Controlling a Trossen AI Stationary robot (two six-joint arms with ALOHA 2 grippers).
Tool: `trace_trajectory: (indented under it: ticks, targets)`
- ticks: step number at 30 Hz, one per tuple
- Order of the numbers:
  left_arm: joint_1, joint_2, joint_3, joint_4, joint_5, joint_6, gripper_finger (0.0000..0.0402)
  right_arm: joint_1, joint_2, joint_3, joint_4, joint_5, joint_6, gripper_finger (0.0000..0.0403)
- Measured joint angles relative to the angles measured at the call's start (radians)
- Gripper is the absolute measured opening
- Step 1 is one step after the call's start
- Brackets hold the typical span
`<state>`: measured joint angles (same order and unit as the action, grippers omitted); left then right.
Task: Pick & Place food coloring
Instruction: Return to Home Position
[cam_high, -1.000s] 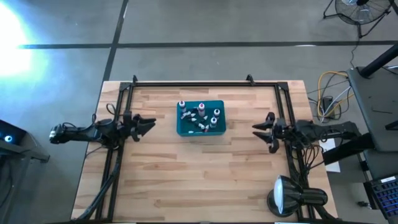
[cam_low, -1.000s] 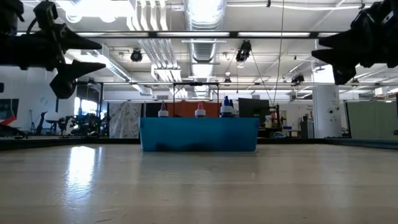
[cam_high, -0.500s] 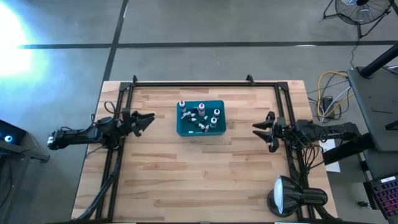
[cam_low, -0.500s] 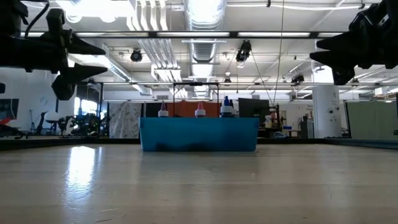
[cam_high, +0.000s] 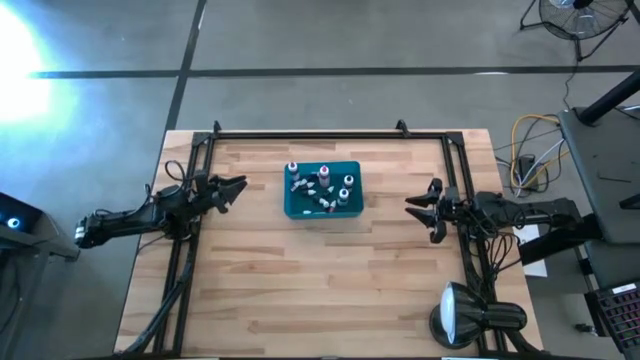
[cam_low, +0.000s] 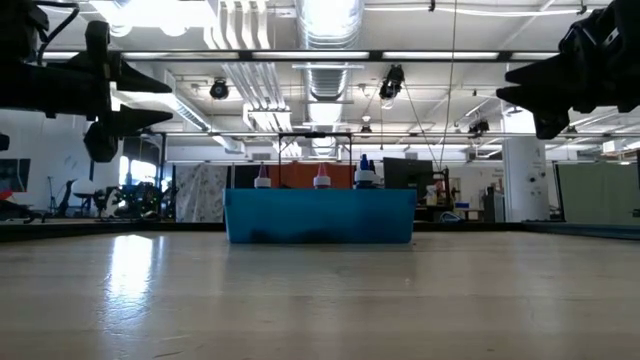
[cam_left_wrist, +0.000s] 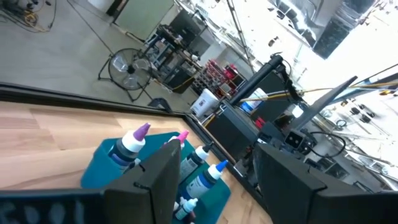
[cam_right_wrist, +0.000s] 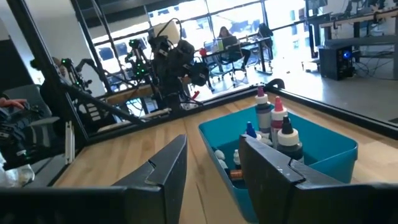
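Food coloring: the tiny whitish dropper bottles with pink, purple, blue and dark caps all sit inside the teal rectangular plastic bin. Some stand upright along its far side and others lie on its floor. From table height, only three cap tips show above the rim.
Bin position: it sits on the pale wooden plank table, in the middle of the far half and well apart from both arms.
Done so far: I see no bottle on the bare boards in any view, so the placing appears finished.
Left to do: judging by the poses, only parking the arms remains. No bottle appears to need another pick.
Left gripper: it hovers above the table's left edge, pointing toward the bin, with its fingers spread and nothing between them.
Right gripper: it hovers near the table's right edge, facing the bin, with its jaws parted and holding nothing.
Surroundings: a black metal rail frame runs around the far and side edges of the table. A round grey lamp head sits at the near right corner. Coiled yellow cables and a floor fan lie beyond the table on the right.
Obstructions: nothing stands between either arm and the bin. The side rails run close under both arms and are the only things near them.
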<state>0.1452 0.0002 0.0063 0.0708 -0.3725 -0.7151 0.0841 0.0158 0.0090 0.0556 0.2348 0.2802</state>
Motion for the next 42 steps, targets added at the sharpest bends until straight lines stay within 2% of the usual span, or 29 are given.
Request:
trace_trajectory:
  ticks: [10,28,34,36,39,42]
  targets:
    - [0.000,0.000,0.000,0.000,0.000,0.000,0.0179,0.000,0.000,0.000,0.000,0.001,0.000,0.0146]
    - [-0.001,0.000,0.000,0.000,0.000,0.000,0.0179,0.001,0.000,0.000,0.001,0.002,-0.002,0.0135]
    - [-0.001,0.000,0.000,0.000,0.000,0.000,0.0179,0.000,-0.001,0.000,0.015,0.000,-0.148,0.0141]
    - [-0.001,0.000,0.000,0.000,0.000,0.000,0.0179,0.000,-0.001,0.000,0.044,-0.046,-0.238,0.0141]
    - [-0.001,0.000,0.000,0.000,0.000,0.000,0.0179,0.001,-0.001,0.000,0.099,-0.187,-0.397,0.0137]
    - [-0.001,0.000,0.000,0.000,0.000,0.000,0.0179,0.000,-0.002,0.001,0.111,-0.234,-0.427,0.0130]
